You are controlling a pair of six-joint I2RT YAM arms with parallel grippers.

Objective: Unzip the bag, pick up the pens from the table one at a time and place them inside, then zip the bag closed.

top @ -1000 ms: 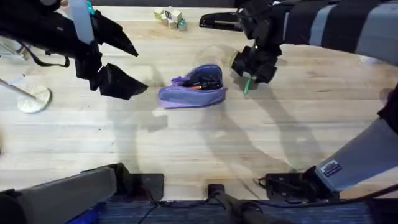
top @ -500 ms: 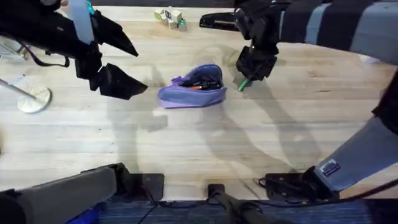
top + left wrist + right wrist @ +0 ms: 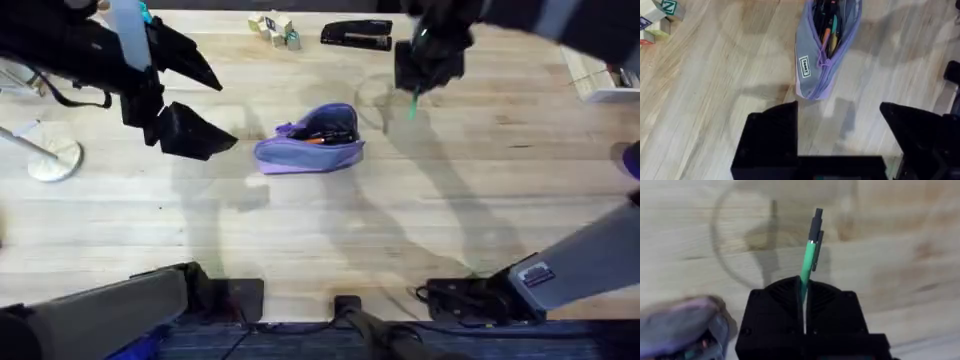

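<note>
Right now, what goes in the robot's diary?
right gripper: holding green pen | bag: unzipped, orange pen inside | left gripper: open

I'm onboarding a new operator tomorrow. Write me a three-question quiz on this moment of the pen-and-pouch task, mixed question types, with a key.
1. True or false: the bag is already unzipped.
2. Multiple choice: the right gripper holds
A. the orange pen
B. the green pen
C. the stapler
3. Fill in: the orange pen lies inside the ____.

Key:
1. True; the bag's top gapes open, with dark contents showing.
2. B; the jaws are shut on the green pen, black cap pointing away from them, above the table.
3. Bag.

The left gripper hovers with its jaws open, holding nothing.
</note>
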